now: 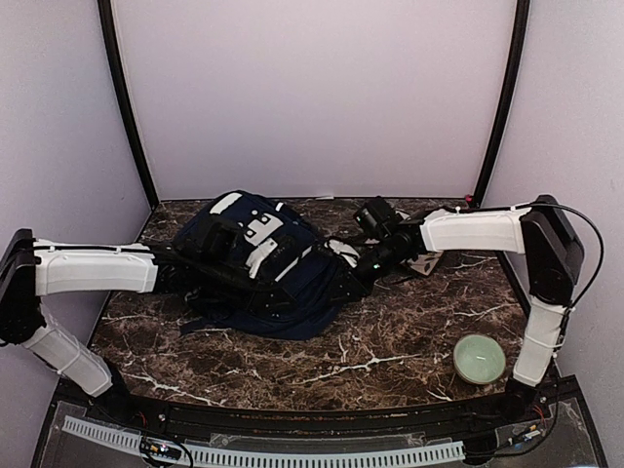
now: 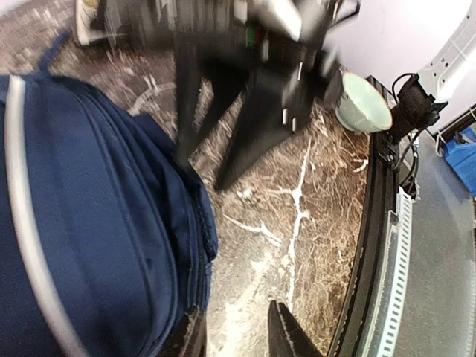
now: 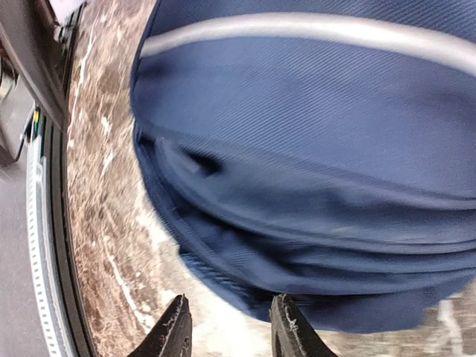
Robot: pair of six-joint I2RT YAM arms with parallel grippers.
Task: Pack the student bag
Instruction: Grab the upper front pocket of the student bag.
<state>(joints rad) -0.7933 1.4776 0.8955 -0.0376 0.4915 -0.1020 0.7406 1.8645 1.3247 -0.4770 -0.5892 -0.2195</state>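
The student bag, a navy backpack with white trim, lies slumped in the middle of the marble table. Both arms reach in to it from either side. In the left wrist view the student bag fills the left half, and my left gripper stands open over bare marble, its left finger against the bag's zipped edge. In the right wrist view my right gripper is open too, with the hanging lower edge of the student bag reaching in between its fingertips, at the right finger.
A pale green bowl sits at the front right of the table, also seen as the bowl in the left wrist view. The table's front rail runs close beside the left gripper. Purple walls close the back and sides.
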